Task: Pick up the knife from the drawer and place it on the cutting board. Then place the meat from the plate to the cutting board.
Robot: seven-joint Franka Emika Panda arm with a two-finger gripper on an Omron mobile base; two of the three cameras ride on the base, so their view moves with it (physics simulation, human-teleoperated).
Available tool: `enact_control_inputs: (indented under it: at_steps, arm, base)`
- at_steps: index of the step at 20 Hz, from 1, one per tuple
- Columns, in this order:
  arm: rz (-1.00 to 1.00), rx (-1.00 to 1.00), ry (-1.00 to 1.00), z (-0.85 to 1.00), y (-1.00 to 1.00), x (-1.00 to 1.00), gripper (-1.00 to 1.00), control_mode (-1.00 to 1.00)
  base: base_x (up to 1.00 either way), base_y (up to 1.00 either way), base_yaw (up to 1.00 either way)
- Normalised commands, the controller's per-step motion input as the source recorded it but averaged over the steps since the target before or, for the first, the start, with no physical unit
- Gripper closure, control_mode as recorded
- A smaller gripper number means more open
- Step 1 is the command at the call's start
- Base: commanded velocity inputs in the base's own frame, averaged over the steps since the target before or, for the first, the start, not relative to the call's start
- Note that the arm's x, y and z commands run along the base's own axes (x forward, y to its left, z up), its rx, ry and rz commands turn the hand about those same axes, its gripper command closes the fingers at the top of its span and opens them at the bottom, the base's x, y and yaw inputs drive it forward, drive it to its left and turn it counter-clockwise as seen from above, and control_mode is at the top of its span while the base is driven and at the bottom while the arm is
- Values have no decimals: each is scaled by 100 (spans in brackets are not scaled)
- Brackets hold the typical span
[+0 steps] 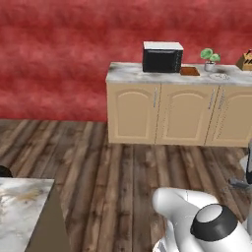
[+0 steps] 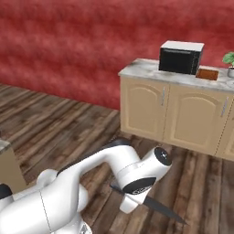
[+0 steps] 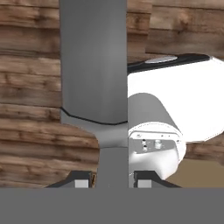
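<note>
Between the two fingertips of my hand sits the knife: the fingers are clamped narrow on it, and the broad grey blade runs across the hand's own line of sight, up to the top edge of the hand view. From the right base view the same knife shows as a dark sliver jutting from the folded wrist, low over the wooden floor and slanting down to the right.

Further out, the cutting board lies flat on the worktop of the cabinet run, just beside the black oven on its right side. It is well apart from the hand, up and ahead across open floor (nearer the right of both base views than the centre). I judge the carry has to go forward and upward.

Beyond the board, the left base view shows a plate near the potted plant; whether the meat sits on it I cannot tell.
</note>
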Motion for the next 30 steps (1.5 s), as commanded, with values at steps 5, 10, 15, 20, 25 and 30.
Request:
enact_control_inputs:
  at_steps: [5, 10, 15, 20, 25, 30]
  arm:
    - [0, 0, 0, 0, 0, 0, 100, 100]
    - [0, 0, 0, 0, 0, 0, 100, 100]
    - [0, 0, 0, 0, 0, 0, 100, 100]
    - [0, 0, 0, 0, 0, 0, 100, 100]
    - [0, 0, 0, 0, 0, 0, 100, 100]
    - [0, 0, 0, 0, 0, 0, 100, 100]
  base:
    - [100, -13, -17]
    - [100, -26, -10]
    - [100, -44, -5]
    - [99, -53, -4]
    - [94, -60, -3]
    - [81, -71, -4]
